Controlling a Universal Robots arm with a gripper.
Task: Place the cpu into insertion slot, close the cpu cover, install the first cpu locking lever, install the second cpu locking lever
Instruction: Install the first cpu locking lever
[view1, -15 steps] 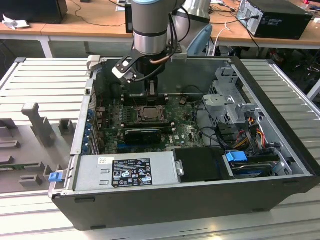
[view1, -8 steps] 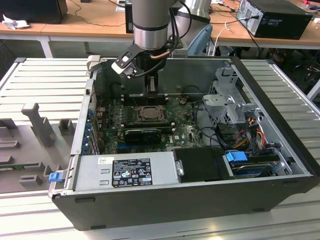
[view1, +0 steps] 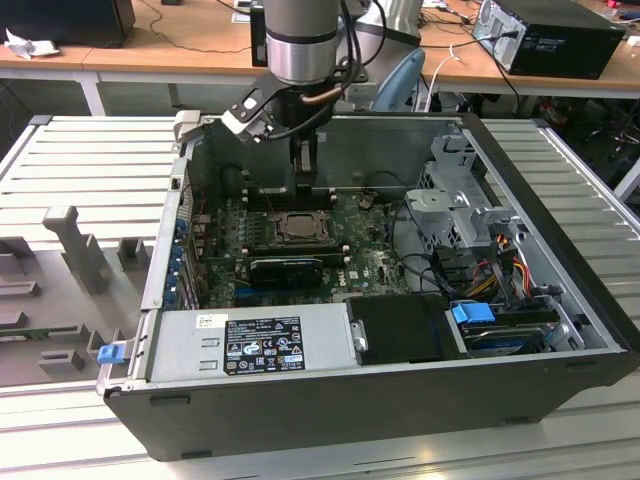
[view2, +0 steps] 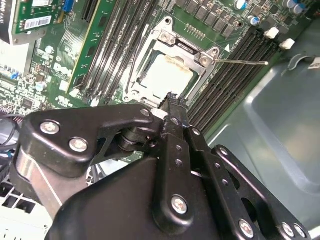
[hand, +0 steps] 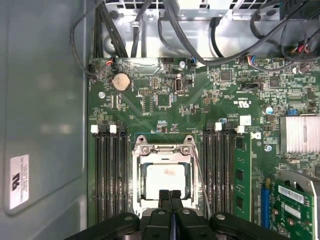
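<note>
The cpu (hand: 166, 176) lies in the insertion slot (view1: 297, 228), its pale silver top facing up. The cpu cover (hand: 162, 150) is folded flat around the chip and frames it. In the second wrist view the cpu (view2: 167, 75) shows inside the cpu cover (view2: 165, 40). A thin wire locking lever (view2: 245, 62) stands out free at one side of the socket; the first wrist view shows it as a slanted rod (hand: 201, 180). My gripper (hand: 169, 196) hovers at the socket's edge, black fingers pressed together with nothing between them. In the exterior view my gripper (view1: 305, 165) hangs just behind the socket.
Rows of memory slots (hand: 110, 175) flank the socket on both sides. The open case has a grey power supply (view1: 250, 345) at the front, a drive cage (view1: 470, 215) on the exterior view's right, and loose cables (hand: 200, 30) beyond the board. A finned heatsink (hand: 300, 132) sits nearby.
</note>
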